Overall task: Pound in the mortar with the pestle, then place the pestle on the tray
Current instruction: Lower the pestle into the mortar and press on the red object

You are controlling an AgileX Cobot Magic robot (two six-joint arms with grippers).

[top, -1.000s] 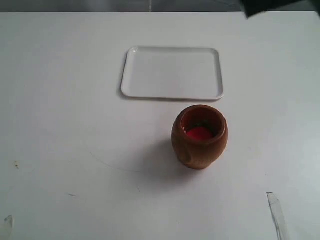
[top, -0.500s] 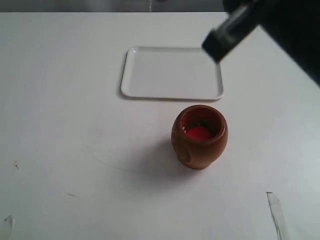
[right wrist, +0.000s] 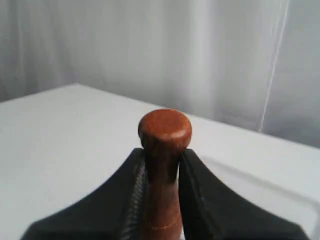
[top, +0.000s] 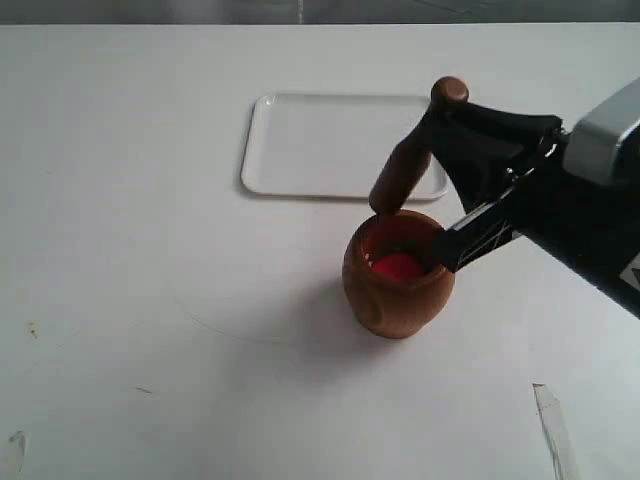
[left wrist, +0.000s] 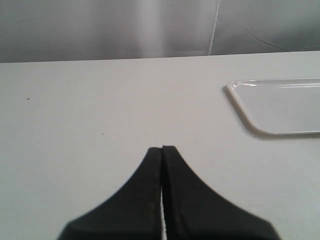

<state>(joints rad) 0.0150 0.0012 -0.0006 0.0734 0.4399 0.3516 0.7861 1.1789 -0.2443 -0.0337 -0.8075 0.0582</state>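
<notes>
The brown wooden mortar (top: 398, 278) stands upright right of the table's middle, a red item (top: 397, 266) inside it. My right gripper (top: 437, 118) is shut on the pestle (top: 409, 155) just under its knob (right wrist: 165, 130). The pestle hangs tilted, its thick end right above the mortar's far rim. The white tray (top: 342, 146) lies flat behind the mortar and holds nothing. My left gripper (left wrist: 162, 149) is shut on nothing, low over bare table; a corner of the tray (left wrist: 280, 107) shows in its view. That gripper does not show in the exterior view.
The right arm's black body (top: 575, 210) fills the space to the right of the mortar. A strip of clear tape (top: 553, 430) lies at the front right. Small marks (top: 33, 328) dot the white tabletop at the left.
The right arm has come in from the upper right with the pestle and lowered it from over the tray's corner down to the mortar's rim. Mortar and tray have not moved.
</notes>
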